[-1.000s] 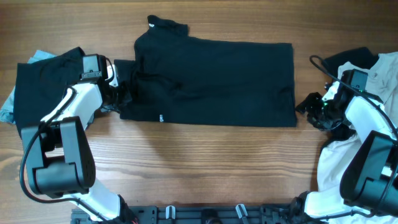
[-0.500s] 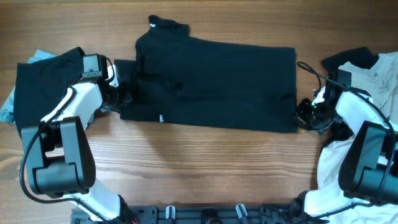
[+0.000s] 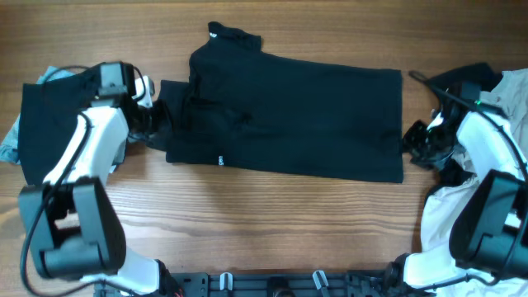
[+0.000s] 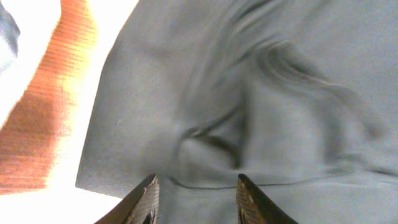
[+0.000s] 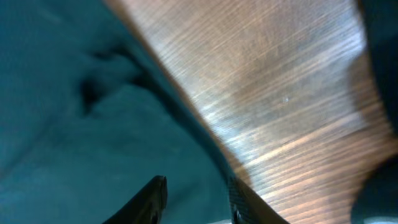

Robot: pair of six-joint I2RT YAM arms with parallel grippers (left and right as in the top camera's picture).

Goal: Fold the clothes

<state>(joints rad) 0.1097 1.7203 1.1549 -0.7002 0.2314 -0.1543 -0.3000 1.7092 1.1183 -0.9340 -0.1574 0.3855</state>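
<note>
Wooden table [image 3: 272, 214] beneath black shirt [image 3: 297, 115] overhead; only up close, left fingers [image 4: 144, 200] and right fingers [image 5: 152, 196] apart, empty.

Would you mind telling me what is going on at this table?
Two robot arms are folding a large black collared shirt spread lengthwise on the wooden table. The left pincer stands open over its sleeve end, the right pincer open at the hem edge; neither seems to grip fabric. Other garments lie piled at both sides.

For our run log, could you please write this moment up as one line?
black shirt: spread flat on table | left gripper: open, over sleeve end | right gripper: open, at hem edge
</note>
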